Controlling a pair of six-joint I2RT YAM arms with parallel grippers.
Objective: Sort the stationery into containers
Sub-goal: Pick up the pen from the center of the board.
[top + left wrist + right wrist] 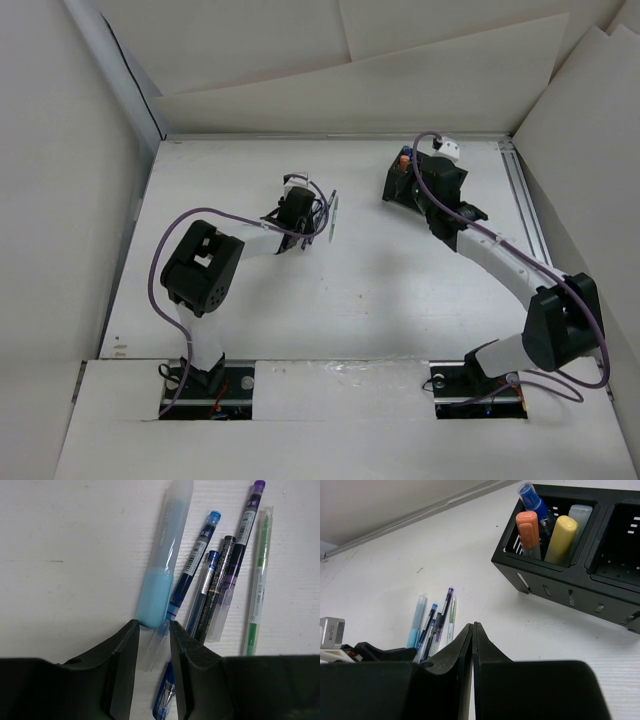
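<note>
Several slim pens lie side by side on the white table: a blue pen (192,570), a dark pen (215,590), a purple pen (245,530) and a green pen (257,580), beside a pale blue highlighter (162,565). My left gripper (152,625) is open by a narrow gap, with the blue pen's clear cap between its fingertips. The pens also show in the top view (330,215) beside the left gripper (312,215). The black box (570,575) holds an orange highlighter (527,527), a yellow one (560,537) and a blue one (532,500). My right gripper (473,626) is shut and empty, beside the box (398,182).
The box's right compartment (625,540) shows no contents. White walls enclose the table on the left, back and right (300,60). A metal rail (525,210) runs along the table's right side.
</note>
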